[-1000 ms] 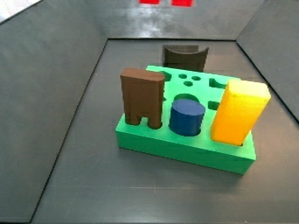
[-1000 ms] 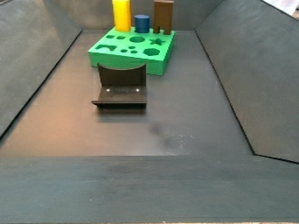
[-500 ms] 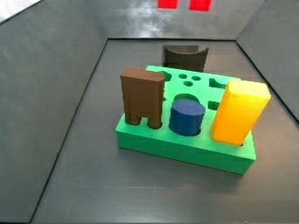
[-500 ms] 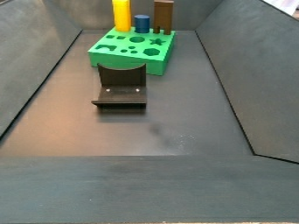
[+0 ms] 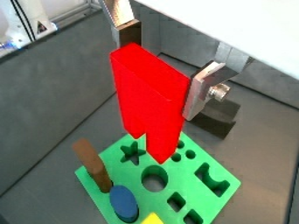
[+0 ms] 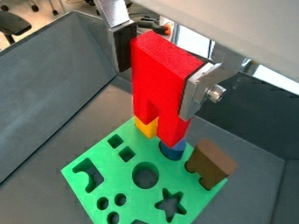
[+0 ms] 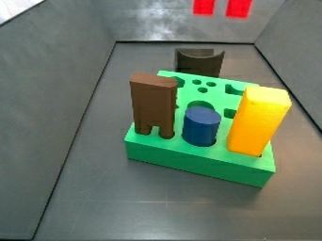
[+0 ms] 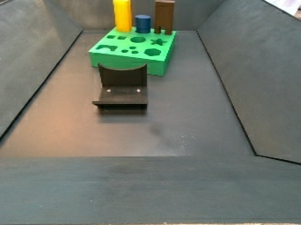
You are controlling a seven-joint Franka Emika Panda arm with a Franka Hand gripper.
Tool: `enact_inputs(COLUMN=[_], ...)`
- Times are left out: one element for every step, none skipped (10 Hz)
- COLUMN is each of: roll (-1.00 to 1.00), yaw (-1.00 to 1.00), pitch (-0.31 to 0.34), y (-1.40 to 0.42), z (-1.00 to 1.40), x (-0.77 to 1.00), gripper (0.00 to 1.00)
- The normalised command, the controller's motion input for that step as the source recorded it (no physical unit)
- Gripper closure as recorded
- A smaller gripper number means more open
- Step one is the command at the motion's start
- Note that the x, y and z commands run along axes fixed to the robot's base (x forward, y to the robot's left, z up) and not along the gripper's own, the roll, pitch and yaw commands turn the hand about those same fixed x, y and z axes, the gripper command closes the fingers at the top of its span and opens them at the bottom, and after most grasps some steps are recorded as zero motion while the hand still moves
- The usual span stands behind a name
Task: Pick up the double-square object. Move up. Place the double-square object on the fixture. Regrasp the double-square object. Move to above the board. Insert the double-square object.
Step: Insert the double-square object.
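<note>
The gripper (image 6: 163, 66) hangs high over the board (image 6: 111, 171), its silver fingers (image 6: 201, 85) clamped on either side of the double-square object (image 6: 162, 83), which points straight down. In a side view only the red lower end of the block (image 7: 223, 8) shows at the top edge, above the fixture (image 7: 198, 61). The step in hand seems to be moving above the board; which cut-out it sits over is hard to judge. Next, the block must be lined up with its matching hole, then lowered straight in.
</note>
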Motion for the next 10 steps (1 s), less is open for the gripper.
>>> enact_inputs(roll=[0.06,0.05,0.06,0.09,0.11,0.12,0.11,0.1,0.11,0.11], yaw=[0.43,0.41,0.36,0.31,0.27,0.23,0.19,0.16,0.16,0.14], pitch=[-0.1,-0.087,-0.033,0.0,0.004,0.056,0.067,0.049,0.037,0.027], y=[-0.04,-0.08,-0.09,-0.08,-0.05,0.0,0.0,0.0,0.0,0.0], z=[-0.41,-0.42,-0.43,-0.41,-0.32,-0.26,-0.25,-0.27,-0.3,-0.32], x=[0.27,0.37,0.55,0.68,0.77,0.85,0.85,0.81,0.8,0.83], gripper=[1.0,1.0,1.0,1.0,1.0,1.0,1.0,1.0,1.0,1.0])
